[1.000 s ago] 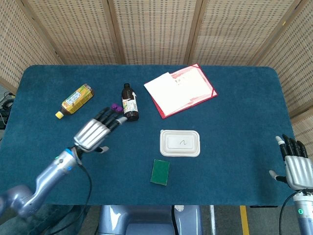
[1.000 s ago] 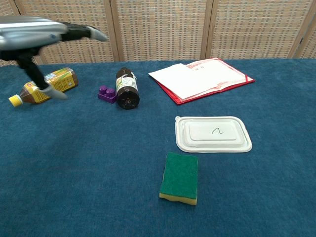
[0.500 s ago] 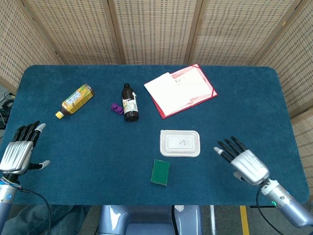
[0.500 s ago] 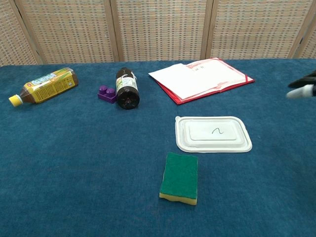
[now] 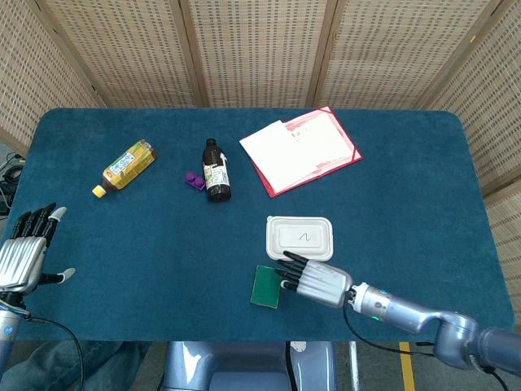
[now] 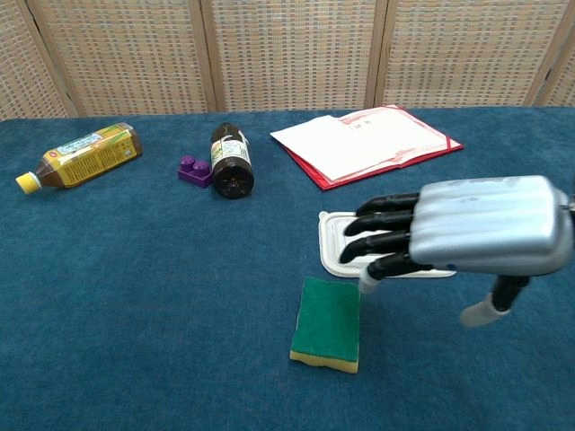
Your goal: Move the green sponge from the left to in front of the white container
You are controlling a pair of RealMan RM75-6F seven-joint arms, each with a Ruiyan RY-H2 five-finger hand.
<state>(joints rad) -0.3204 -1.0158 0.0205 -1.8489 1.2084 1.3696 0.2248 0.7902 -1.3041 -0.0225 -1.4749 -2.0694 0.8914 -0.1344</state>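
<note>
The green sponge [image 5: 266,286] [image 6: 327,322] lies flat on the blue table, just in front of the white container [image 5: 299,237] [image 6: 342,243]. My right hand [image 5: 315,278] [image 6: 467,228] hovers over the container's front edge with its fingers stretched out toward the left, their tips right beside the sponge's right side; it holds nothing. Far away at the table's left front edge, my left hand [image 5: 24,254] is raised with its fingers apart and empty; the chest view does not show it.
At the back left lie a yellow-labelled bottle [image 5: 124,167] [image 6: 77,154], a dark brown bottle [image 5: 216,170] [image 6: 230,159] and a small purple block [image 5: 194,180] [image 6: 193,170]. A red folder with white papers [image 5: 299,148] [image 6: 364,142] lies behind the container.
My left hand drew back from beside the dark bottle to the table's left front edge. My right hand swept in from the right edge to just beside the sponge. The sponge has not moved.
</note>
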